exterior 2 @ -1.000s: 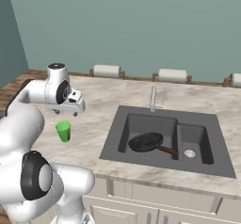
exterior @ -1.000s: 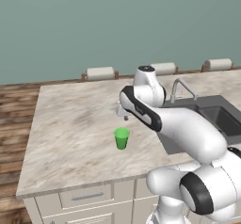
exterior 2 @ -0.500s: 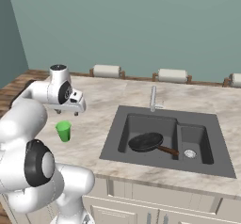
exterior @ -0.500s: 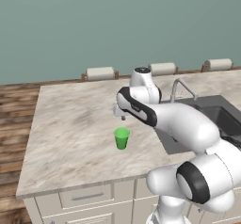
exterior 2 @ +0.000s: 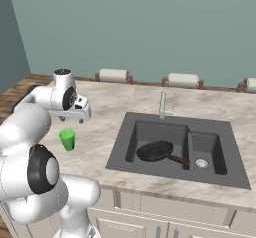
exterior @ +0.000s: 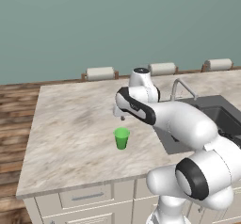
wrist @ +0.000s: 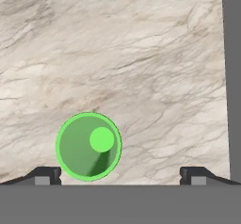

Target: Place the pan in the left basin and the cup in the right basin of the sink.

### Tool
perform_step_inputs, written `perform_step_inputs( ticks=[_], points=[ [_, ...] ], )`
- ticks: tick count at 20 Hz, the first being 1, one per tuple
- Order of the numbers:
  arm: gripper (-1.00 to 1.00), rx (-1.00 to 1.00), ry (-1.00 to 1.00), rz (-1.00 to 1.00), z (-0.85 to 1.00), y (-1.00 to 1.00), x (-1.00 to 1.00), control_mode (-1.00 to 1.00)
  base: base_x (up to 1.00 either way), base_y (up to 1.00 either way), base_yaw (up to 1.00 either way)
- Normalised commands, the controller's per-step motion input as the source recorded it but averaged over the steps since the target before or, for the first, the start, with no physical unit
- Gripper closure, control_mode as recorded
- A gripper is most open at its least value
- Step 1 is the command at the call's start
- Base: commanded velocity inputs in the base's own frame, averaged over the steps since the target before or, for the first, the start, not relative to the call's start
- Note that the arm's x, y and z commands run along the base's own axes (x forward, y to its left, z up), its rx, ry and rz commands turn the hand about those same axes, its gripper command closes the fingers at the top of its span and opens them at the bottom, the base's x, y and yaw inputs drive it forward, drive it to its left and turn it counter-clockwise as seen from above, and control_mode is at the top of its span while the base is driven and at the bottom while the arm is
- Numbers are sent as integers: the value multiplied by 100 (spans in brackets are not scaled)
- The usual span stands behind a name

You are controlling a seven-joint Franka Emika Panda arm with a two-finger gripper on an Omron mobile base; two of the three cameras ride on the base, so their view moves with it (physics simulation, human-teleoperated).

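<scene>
On the marble counter (exterior: 70,133) we see the green cup (exterior: 121,138) upright, our hand (exterior: 119,115) above it, wide open, empty, frying pan (exterior 2: 156,151) in the left basin (exterior 2: 150,132).

A small bright green cup (exterior: 121,138) stands upright on the pale marbled worktop, just below the centre in the left base view and at middle left in the right base view (exterior 2: 67,139); from the hand view it appears at lower left as an open green ring seen from above (wrist: 88,146). The dark grey sink (exterior 2: 176,118) fills the centre and right of the right base view. A round, shallow black pan (exterior 2: 155,151) lies flat in the wider left basin (exterior 2: 150,133), its thin brown handle pointing toward the divider. The narrower right basin (exterior 2: 210,147), right of centre, shows a silver drain.
</scene>
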Motion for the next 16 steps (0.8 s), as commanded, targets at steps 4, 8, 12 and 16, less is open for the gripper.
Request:
perform_step_inputs(
  ticks=[4, 8, 12, 16],
  points=[
    [-100, 0, 0, 0, -4, 0, 0, -100, 0, 0, 0],
    [-100, 0, 0, 0, -17, 0, 0, -100, 0, 0, 0],
    [-100, 0, 0, 0, -19, 0, 0, -100, 0, 0, 0],
    [-100, 0, 0, 0, -18, 0, 0, -100, 0, 0, 0]
  ],
)
